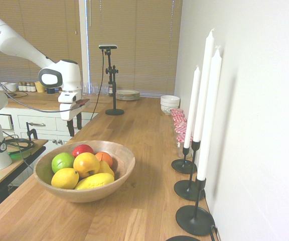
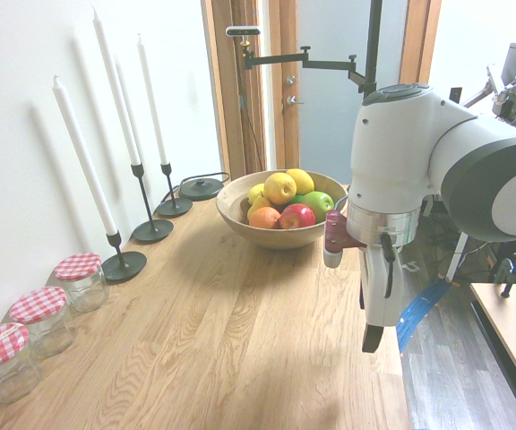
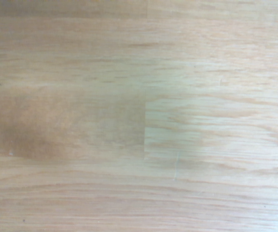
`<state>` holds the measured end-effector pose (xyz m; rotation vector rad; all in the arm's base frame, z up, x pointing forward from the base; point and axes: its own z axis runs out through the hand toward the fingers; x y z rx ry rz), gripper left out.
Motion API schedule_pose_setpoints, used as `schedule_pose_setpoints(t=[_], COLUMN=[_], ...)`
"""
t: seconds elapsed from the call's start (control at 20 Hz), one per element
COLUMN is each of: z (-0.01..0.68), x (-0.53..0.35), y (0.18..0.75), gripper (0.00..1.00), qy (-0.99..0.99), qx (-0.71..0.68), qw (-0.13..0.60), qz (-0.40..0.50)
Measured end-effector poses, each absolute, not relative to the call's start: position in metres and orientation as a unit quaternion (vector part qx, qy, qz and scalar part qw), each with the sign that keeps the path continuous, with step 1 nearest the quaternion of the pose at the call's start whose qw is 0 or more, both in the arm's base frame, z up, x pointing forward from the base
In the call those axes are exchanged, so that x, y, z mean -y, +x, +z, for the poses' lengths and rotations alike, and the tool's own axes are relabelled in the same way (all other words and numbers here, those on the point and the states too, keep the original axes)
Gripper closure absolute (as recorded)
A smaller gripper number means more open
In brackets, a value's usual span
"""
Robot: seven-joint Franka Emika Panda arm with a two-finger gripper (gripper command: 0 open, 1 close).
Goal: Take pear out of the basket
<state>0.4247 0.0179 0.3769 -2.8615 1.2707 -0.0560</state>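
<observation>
Six fruits crowd basket (image 1: 127,165) | pear (image 1: 86,163) central | tool (image 1: 75,128) wide, empty

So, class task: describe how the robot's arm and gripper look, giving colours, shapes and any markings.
The arm is glossy white with rounded, bulbous segments and dark grey joint discs. Its gripper has a white body, a dark red patch on one side, and two slim black fingers.

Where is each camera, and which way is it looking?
First exterior view: low at the counter's end, looking along it past the basket and pear toward the blinds; the arm and open gripper enter from the left.
Second exterior view: at the opposite end, facing a door; the gripper hangs at the right, near the camera.
Wrist view: on the wrist, looking down at bare countertop; no robot shows.
Both exterior views share the basket, pear and candles.
</observation>
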Motion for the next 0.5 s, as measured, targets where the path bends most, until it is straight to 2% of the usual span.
schedule_pose_setpoints(t=[0.25, 0.5], z=[0.389, 0.45], x=[-0.016, 0.024], y=[0.432, 0.457], gripper=[0.0, 0.0], qy=[-0.912, -0.894], qx=[-0.409, -0.443], qw=[0.011, 0.022], qz=[-0.03, -0.067])
